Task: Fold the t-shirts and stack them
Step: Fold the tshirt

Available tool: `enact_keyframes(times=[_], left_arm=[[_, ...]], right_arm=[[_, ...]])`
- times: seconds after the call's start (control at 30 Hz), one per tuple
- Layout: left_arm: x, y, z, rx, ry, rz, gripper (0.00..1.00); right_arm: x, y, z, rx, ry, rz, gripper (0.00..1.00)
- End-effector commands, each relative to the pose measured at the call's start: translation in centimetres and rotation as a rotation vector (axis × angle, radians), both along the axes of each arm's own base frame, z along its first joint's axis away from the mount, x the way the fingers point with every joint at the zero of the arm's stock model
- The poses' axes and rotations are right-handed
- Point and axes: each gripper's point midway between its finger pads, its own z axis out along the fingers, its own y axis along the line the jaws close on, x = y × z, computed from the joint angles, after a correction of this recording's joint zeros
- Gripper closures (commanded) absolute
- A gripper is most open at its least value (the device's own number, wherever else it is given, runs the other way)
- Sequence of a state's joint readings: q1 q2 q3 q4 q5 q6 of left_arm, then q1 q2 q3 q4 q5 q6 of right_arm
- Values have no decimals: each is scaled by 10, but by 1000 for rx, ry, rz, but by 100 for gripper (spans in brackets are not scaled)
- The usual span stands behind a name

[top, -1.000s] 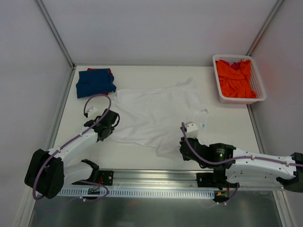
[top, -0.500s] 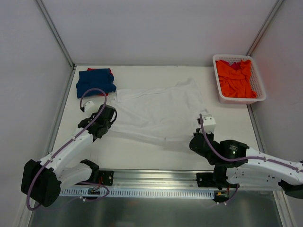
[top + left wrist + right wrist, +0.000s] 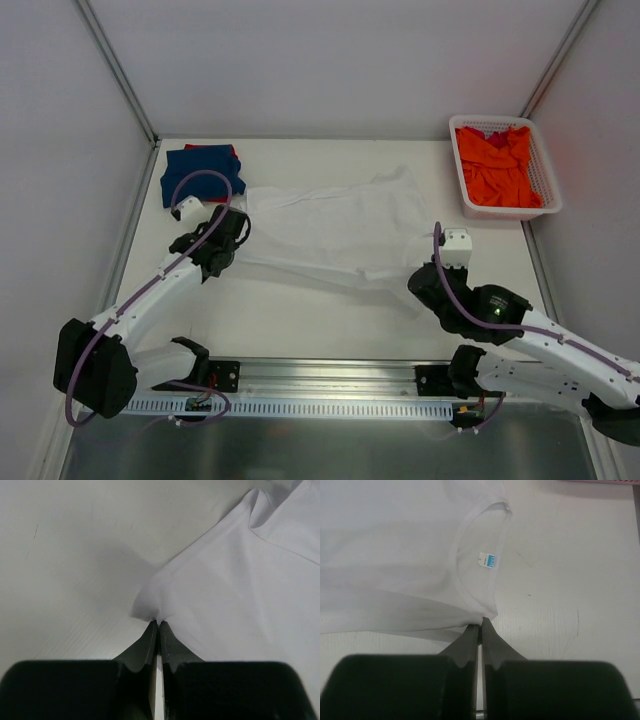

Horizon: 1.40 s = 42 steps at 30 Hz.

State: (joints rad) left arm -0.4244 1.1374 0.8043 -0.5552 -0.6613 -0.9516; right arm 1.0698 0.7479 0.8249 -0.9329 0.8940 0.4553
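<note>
The white t-shirt (image 3: pixel 335 230) lies across the table's middle, folded along its near side. My left gripper (image 3: pixel 229 238) is shut on its near-left corner (image 3: pixel 150 607). My right gripper (image 3: pixel 428 268) is shut on its near-right edge beside the collar (image 3: pixel 485 615); the neck label (image 3: pixel 488 560) shows. The dark blue t-shirt (image 3: pixel 202 172) lies folded at the far left on the red t-shirt (image 3: pixel 228 150), of which only an edge shows. The orange t-shirt (image 3: pixel 497 165) is crumpled in the basket.
The white lattice basket (image 3: pixel 549 190) stands at the far right. Grey walls enclose the table on three sides. A metal rail (image 3: pixel 330 385) with the arm bases runs along the near edge.
Both grippers have carried the shirt's near edge away from the bases toward the far side, folding the near part over the rest. The right arm swung right and farther out.
</note>
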Motion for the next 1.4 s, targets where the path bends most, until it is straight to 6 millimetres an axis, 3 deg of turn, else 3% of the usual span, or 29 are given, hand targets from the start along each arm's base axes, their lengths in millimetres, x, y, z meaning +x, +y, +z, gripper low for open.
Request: enact_keyframes(times=[0.0, 0.47, 0.97, 1.13, 1.37], left_arm=[[17, 9, 18, 59, -39, 22, 100], [64, -3, 17, 91, -30, -19, 100], [115, -17, 8, 110, -3, -88, 100], [125, -22, 2, 112, 7, -103, 100], [137, -25, -10, 122, 35, -117, 100]], right_arm=[[13, -11, 20, -64, -51, -24, 100], [53, -14, 7, -119, -9, -65, 100], [80, -28, -39, -157, 98, -155, 100], [87, -32, -59, -154, 139, -190, 100], [104, -33, -72, -139, 164, -212, 100]])
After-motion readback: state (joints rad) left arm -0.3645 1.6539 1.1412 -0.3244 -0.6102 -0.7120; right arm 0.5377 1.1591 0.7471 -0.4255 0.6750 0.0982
